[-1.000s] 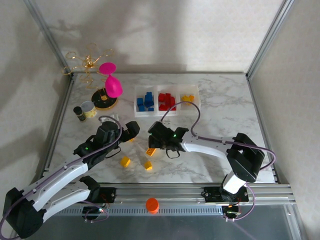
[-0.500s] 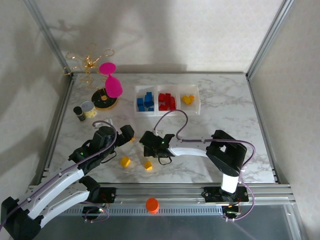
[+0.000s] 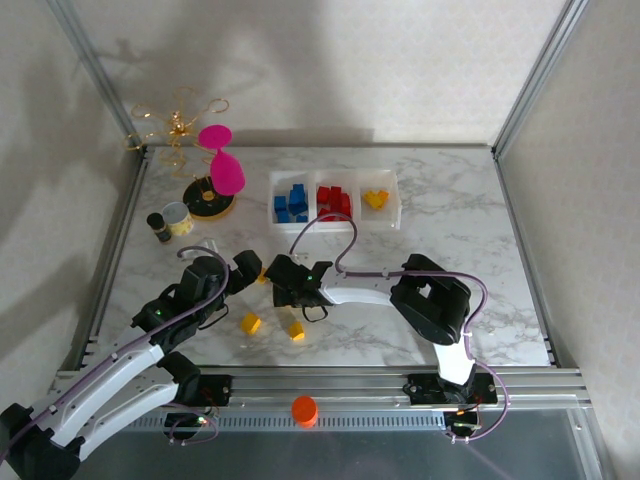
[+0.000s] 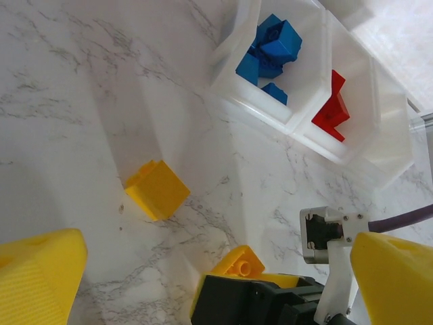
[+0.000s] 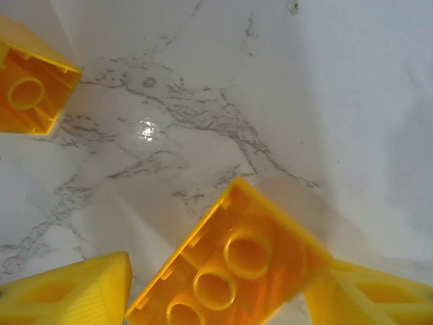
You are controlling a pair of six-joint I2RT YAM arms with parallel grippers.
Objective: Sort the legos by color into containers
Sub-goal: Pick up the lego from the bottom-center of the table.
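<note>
Bright, even light. Soft shadows on back wall (image 3: pixel 350 60) and marble table (image 3: pixel 440 220). Wrist close-ups blurry nearby; one glare spot.

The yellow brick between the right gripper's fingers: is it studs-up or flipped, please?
Flipped: the yellow brick shows its hollow underside and tubes.

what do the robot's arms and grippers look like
Both the left arm and right arm have white links, black joints and small green lights. A purple cable runs along each. The wrist cameras show bright yellow, wedge-shaped fingers with a finely ribbed texture.
</note>
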